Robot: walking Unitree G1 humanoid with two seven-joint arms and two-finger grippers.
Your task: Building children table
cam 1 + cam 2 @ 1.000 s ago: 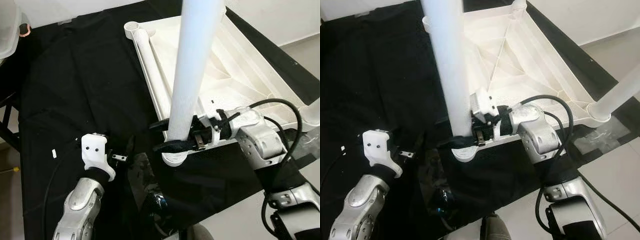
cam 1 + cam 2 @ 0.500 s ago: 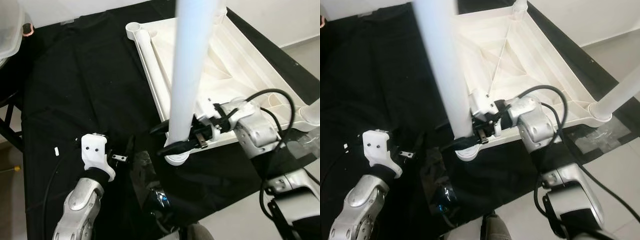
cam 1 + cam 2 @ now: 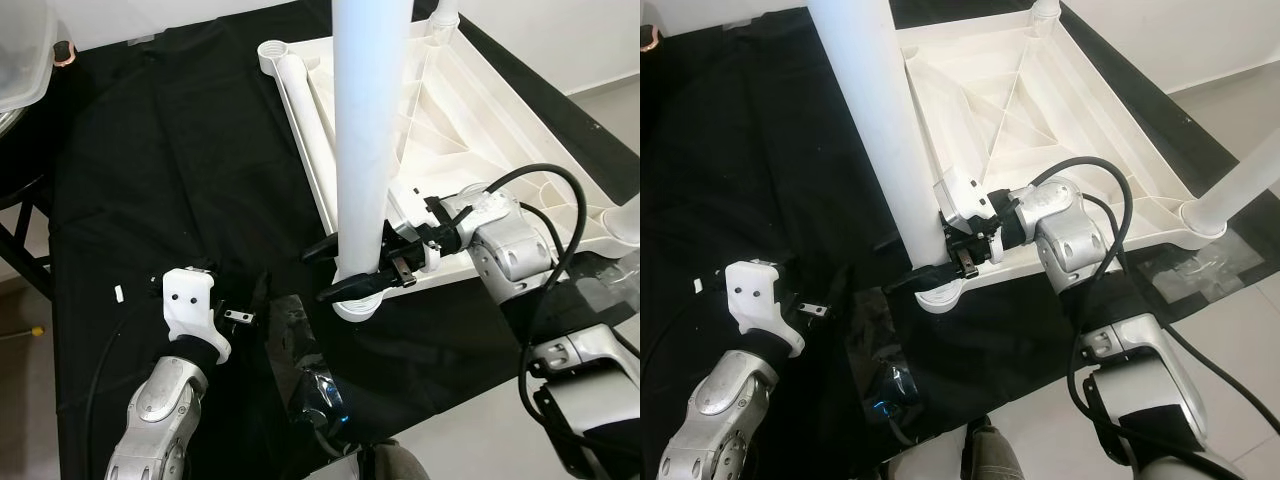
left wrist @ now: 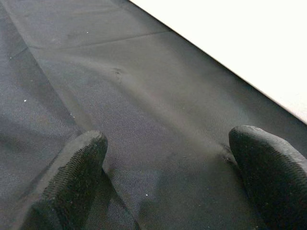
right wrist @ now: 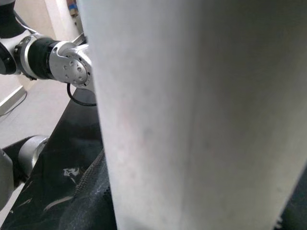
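Left eye view: tabletop (image 3: 470, 110) lies upside down on black cloth (image 3: 150, 180); leg (image 3: 365, 150) stands in its near corner socket, right gripper (image 3: 345, 270) clasping it. Left gripper (image 3: 250, 300) idles spread. One loose leg (image 3: 300, 110) seems left.

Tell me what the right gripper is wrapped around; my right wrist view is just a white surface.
Observer: The right gripper has its black fingers on either side of a white table leg that stands upright in a corner socket of the upside-down white tabletop.
Operator: Report the left gripper.
Observer: The left gripper is apart from the leg, low over the black cloth, fingers open with nothing between them.
Operator: List other legs.
Observer: One leg lies along the tabletop's left edge; another stands in the right corner.
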